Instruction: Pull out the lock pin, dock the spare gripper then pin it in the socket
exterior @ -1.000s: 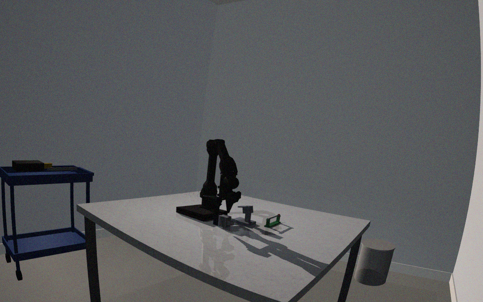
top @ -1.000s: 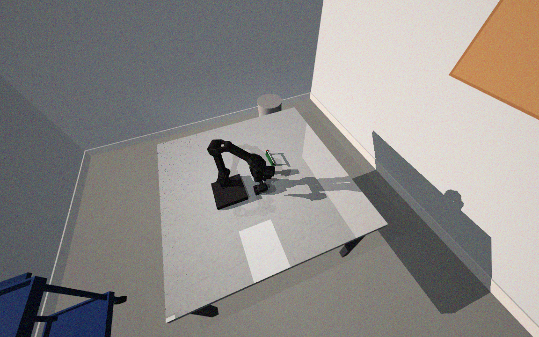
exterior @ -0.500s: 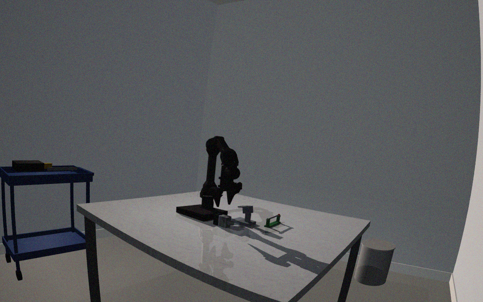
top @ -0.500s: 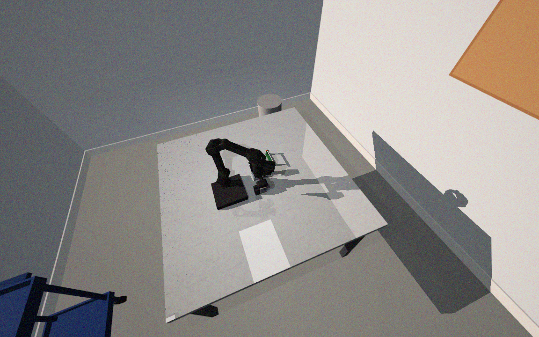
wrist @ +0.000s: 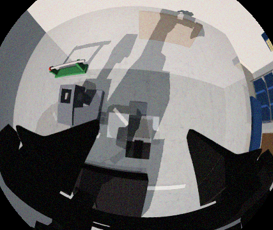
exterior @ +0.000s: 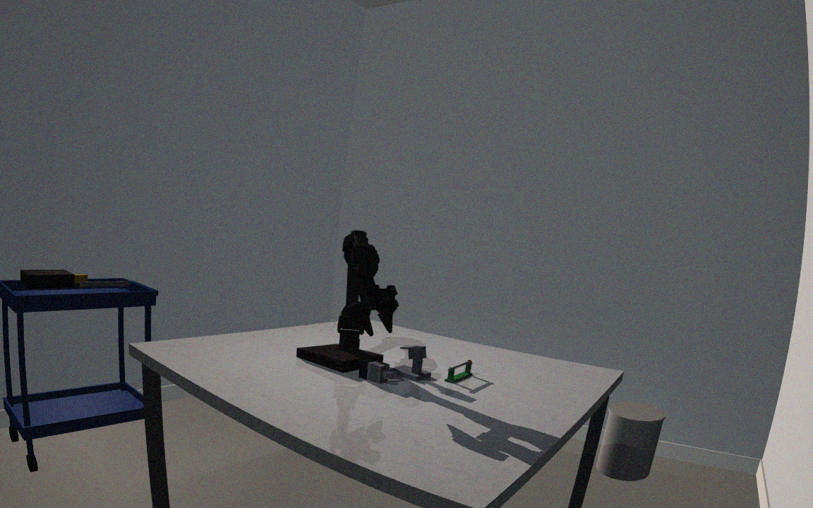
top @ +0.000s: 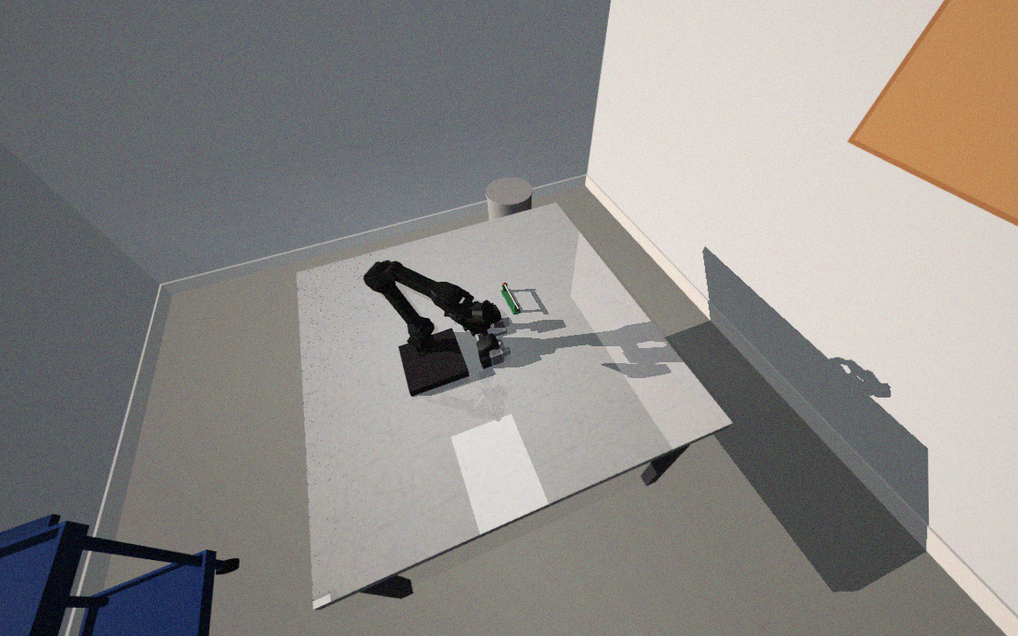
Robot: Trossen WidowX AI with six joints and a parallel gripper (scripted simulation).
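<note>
My gripper [exterior: 380, 332] [wrist: 144, 130] is open, with nothing between its fingers, above the table near the arm's base. Below it, a dark and grey block, apparently the spare gripper, sits on the table. The grey mount [exterior: 418, 357] [wrist: 65, 112] stands beside it, ahead of the left finger in the wrist view; a dark square opening shows in its head. A white bar with a red end, apparently the lock pin [wrist: 68, 64], lies across the green holder [top: 510, 301] [exterior: 459, 377] [wrist: 70, 71] beyond the mount. The mount is mostly hidden in the top view.
The arm's dark base plate [top: 434, 364] [exterior: 332, 356] [wrist: 120, 195] lies behind the spare gripper on the pale table [top: 386, 474] [exterior: 257, 385]. A blue cart [top: 140, 601] [exterior: 77, 301] and a grey bin [top: 509, 193] [exterior: 630, 442] stand off the table.
</note>
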